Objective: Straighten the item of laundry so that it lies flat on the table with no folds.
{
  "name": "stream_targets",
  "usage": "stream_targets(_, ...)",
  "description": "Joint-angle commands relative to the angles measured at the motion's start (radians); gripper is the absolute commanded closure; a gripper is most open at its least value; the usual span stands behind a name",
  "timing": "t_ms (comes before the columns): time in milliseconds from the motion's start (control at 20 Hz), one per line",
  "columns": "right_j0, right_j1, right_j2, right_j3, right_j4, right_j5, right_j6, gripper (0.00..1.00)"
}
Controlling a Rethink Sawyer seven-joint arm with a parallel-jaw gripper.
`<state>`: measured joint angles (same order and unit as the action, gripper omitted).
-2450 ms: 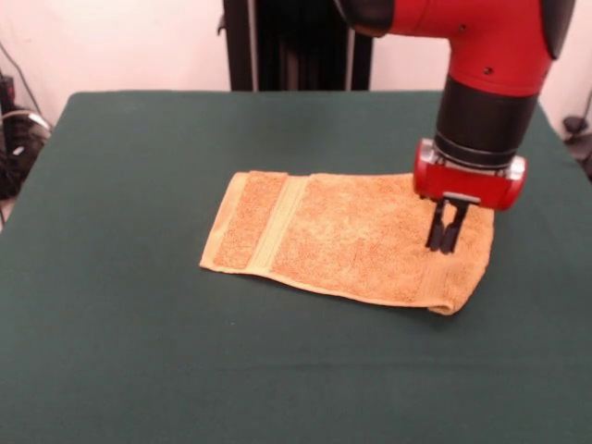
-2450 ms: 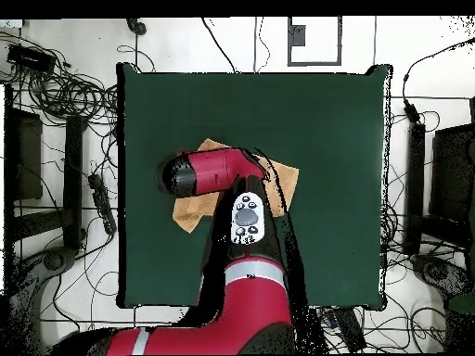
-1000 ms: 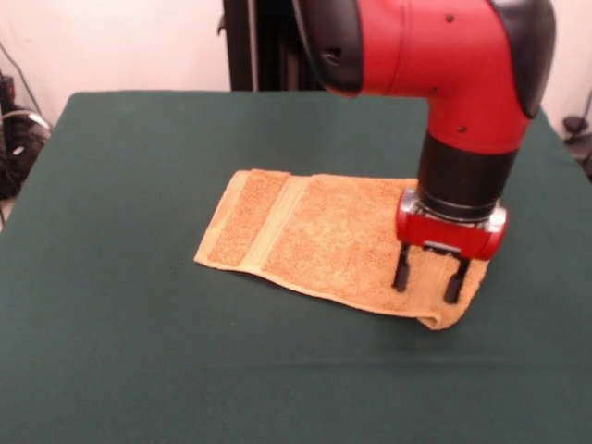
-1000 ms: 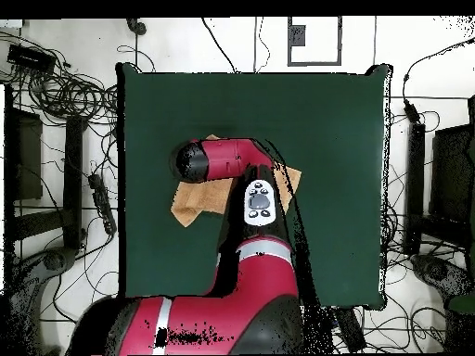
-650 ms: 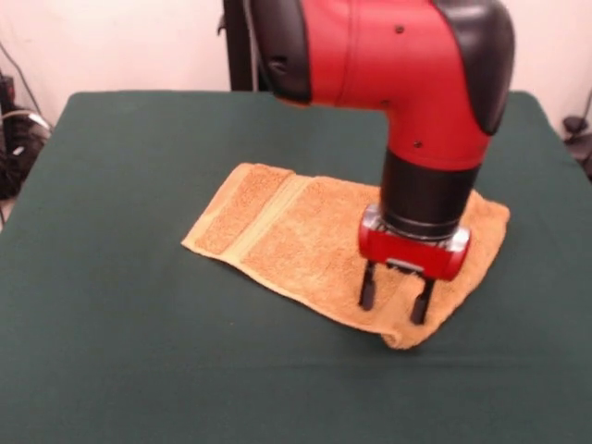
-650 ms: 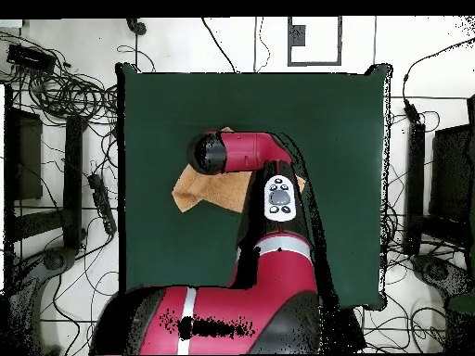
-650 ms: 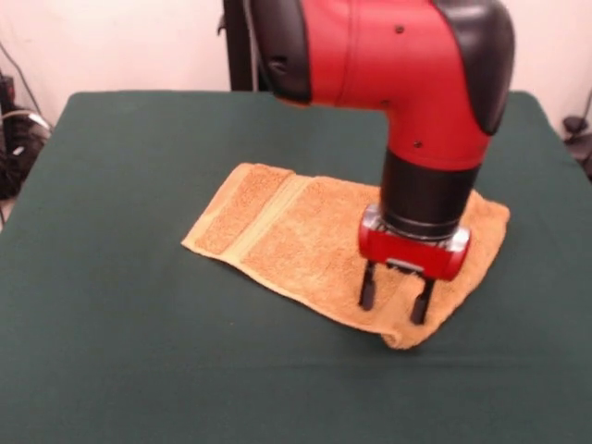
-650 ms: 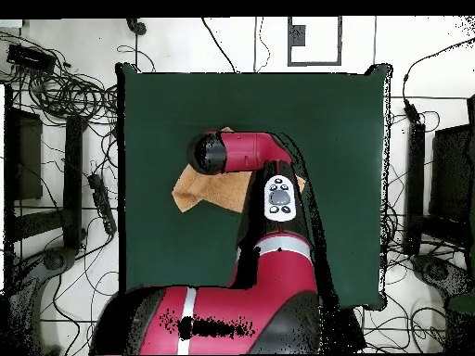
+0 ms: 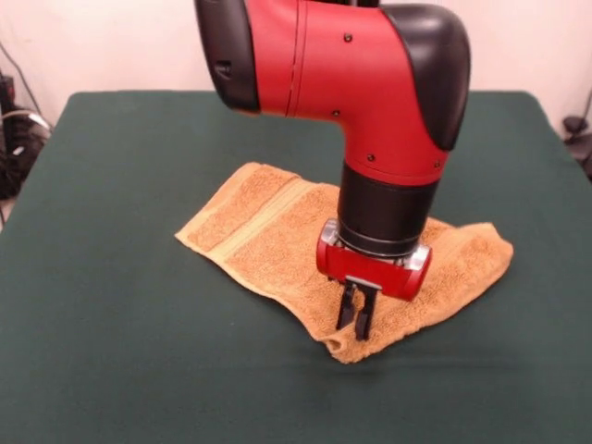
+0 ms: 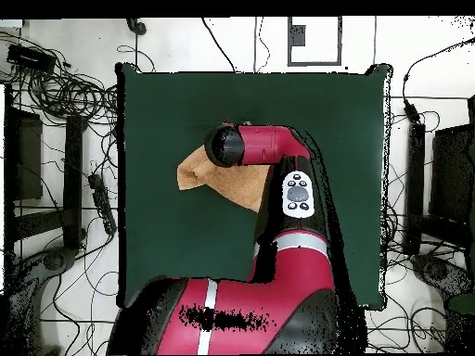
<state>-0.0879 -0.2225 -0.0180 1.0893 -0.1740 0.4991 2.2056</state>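
The towel (image 9: pixel 277 231) lies near the middle of the table (image 9: pixel 111 351), askew to the table edges, with its woven band (image 9: pixel 264 215) toward one short end. The gripper (image 9: pixel 357 313) stands vertical over the opposite part of the cloth, close to the near corner (image 9: pixel 344 350), where the edge is rolled into a thick lip. The fingers (image 9: pixel 364 316) are drawn close together, tips at the cloth surface; whether they pinch a layer of terry cannot be told from the front view, and in the overhead view the arm (image 10: pixel 264 148) hides that area. The step in hand appears to be gripping the doubled end. The next move calls for a secure pinch on the top layer only, then a lift and a pull away from the banded end, so the fold opens without dragging the whole towel
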Motion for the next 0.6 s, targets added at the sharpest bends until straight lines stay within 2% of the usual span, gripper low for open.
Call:
stream_targets(50, 0.005, 0.068, 0.009, 0.006, -0.07, 0.023, -0.026, 1.0)
stream_targets(150, 0.007, 0.041, 0.005, 0.026, -0.059, 0.044, -0.017, 1.0)
stream_targets(250, -0.005, -0.031, 0.016, 0.066, -0.043, 0.094, -0.042, 1.0)
stream_targets(400, -0.017, -0.229, 0.022, 0.144, 0.002, 0.224, -0.08, 1.0)
stream_targets(600, -0.001, -0.343, 0.006, 0.085, 0.016, 0.473, -0.127, 1.0)
